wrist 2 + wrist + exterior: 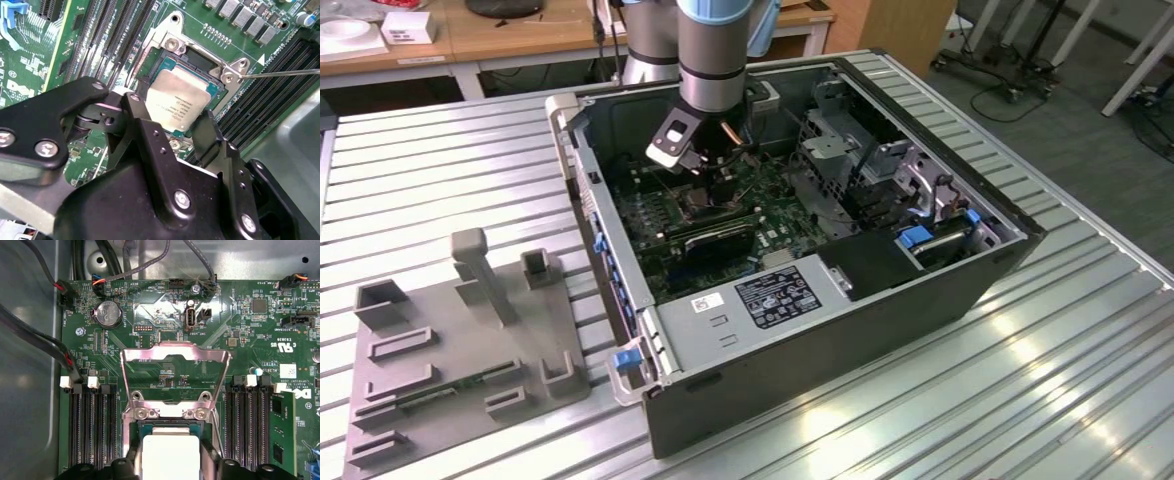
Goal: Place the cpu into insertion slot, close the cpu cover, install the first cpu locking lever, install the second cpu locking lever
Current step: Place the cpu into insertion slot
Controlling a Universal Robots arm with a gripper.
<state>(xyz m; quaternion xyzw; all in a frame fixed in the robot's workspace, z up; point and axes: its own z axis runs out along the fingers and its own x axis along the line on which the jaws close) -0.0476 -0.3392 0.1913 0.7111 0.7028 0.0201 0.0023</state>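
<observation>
Second wrist view: jaws clenched on cpu (177,102), apparently askew above insertion slot (197,59); risk of bent socket pins if released crooked.

**Where your three cameras stand**

Your exterior view sits high and well back. It looks down at a slant on the open computer case (854,340) and the slatted bench (1067,400), with the arm (714,60) entering at the top edge. Both wrist cameras ride close over the green board (150,315) inside that case. The first wrist view faces the board almost square-on and takes in the raised cpu cover (175,352). The second wrist view looks obliquely past the pincer (177,125). Both wrist views share the cpu (171,455) at the insertion slot (195,59).
</observation>
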